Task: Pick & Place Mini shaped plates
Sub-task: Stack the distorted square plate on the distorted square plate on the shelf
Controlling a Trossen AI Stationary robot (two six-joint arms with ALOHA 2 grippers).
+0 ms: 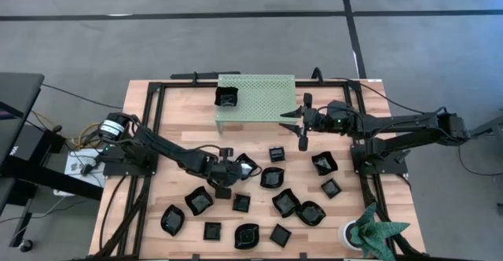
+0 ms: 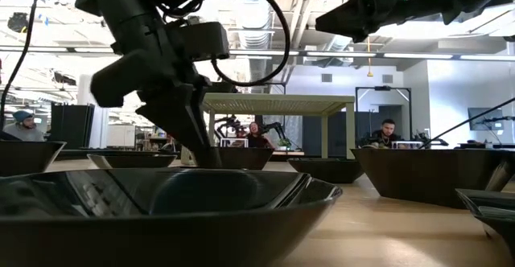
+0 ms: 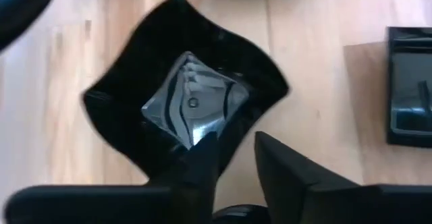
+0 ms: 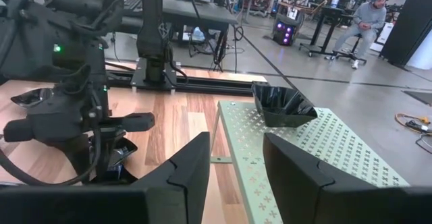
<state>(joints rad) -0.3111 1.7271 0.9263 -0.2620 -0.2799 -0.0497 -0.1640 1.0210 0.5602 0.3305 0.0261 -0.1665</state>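
A: Nearest the lens, you are looking into a glossy black wavy-edged mini plate (image 3: 182, 96) lying on the wooden table (image 1: 141, 214), about mid-table. The left gripper (image 3: 236, 158) is straddling its rim, fingers apart, nothing clamped.

B: It is probably light, stiff and slick, so pinch the raised rim. The right gripper (image 4: 236, 160) is hovering open beside the pale green perforated rack (image 4: 297, 150) at the table's far edge.

The right gripper (image 4: 236, 177) fingers stand apart above the table (image 4: 175, 116); one black plate (image 4: 282, 106) sits on the green perforated rack (image 4: 324, 156); a seated person (image 4: 364, 21) shows beyond
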